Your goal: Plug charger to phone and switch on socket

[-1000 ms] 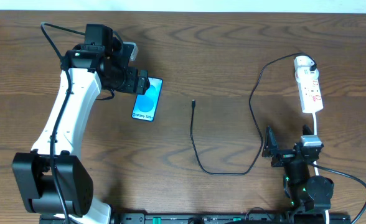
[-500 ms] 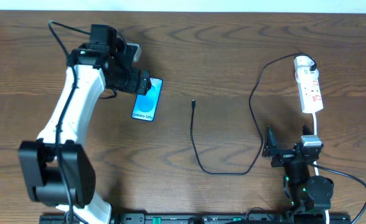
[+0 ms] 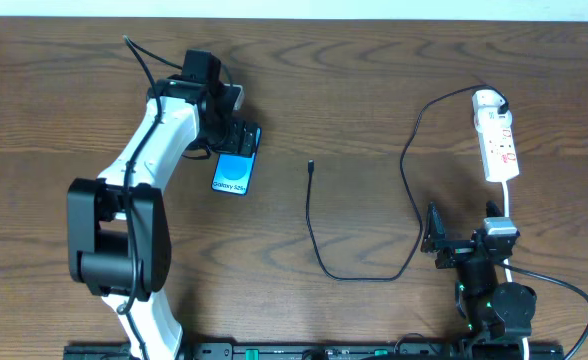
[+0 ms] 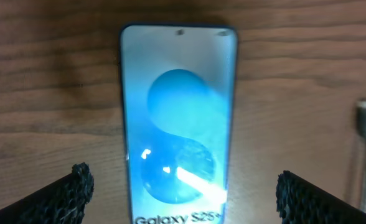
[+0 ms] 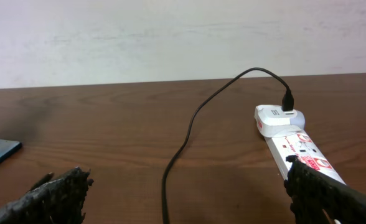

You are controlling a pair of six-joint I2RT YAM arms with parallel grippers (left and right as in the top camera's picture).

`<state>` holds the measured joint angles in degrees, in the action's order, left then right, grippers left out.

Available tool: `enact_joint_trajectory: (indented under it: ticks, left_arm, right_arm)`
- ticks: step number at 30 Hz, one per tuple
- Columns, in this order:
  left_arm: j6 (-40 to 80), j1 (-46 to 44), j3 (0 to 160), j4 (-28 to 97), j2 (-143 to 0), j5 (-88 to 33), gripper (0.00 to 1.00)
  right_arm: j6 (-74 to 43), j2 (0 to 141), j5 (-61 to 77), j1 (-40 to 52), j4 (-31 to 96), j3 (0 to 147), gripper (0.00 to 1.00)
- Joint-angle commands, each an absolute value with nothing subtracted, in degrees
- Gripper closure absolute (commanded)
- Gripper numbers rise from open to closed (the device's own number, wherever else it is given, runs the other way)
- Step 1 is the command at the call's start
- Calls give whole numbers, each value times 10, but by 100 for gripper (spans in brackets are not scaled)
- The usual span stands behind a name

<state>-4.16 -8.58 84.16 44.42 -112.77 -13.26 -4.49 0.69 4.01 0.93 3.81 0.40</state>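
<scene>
The phone (image 3: 234, 172) lies flat on the wooden table at the left, its blue screen up; the left wrist view (image 4: 178, 124) shows it from straight above. My left gripper (image 3: 240, 136) is open over the phone's far end, its fingers (image 4: 180, 196) wide on either side of it, touching nothing. The charger's black cable (image 3: 319, 250) loops across the middle, its small plug (image 3: 311, 166) free on the table, also seen in the left wrist view (image 4: 364, 118). The white socket strip (image 3: 497, 140) lies far right, the cable plugged into its far end (image 5: 287, 102). My right gripper (image 3: 436, 240) is open and empty near the front edge.
The strip's white cord (image 3: 506, 205) runs towards the right arm's base. A pale wall (image 5: 170, 37) stands behind the table's far edge. The left arm (image 3: 149, 160) stretches along the table's left side.
My left arm has swung to the right and its gripper has moved over the phone's far end, covering more of it. The right arm, cable and strip have not moved.
</scene>
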Motion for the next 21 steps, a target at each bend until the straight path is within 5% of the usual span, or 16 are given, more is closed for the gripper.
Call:
enact_joint_trajectory:
  ticks: [1, 21]
  left_arm:
    - [-14, -86, 852, 438, -1148, -109, 5]
    - [12, -112, 828, 403, -1165, -89, 5]
  right_arm:
    - [-42, 3, 37, 8, 41, 3, 1]
    - [-42, 3, 37, 8, 41, 3, 1]
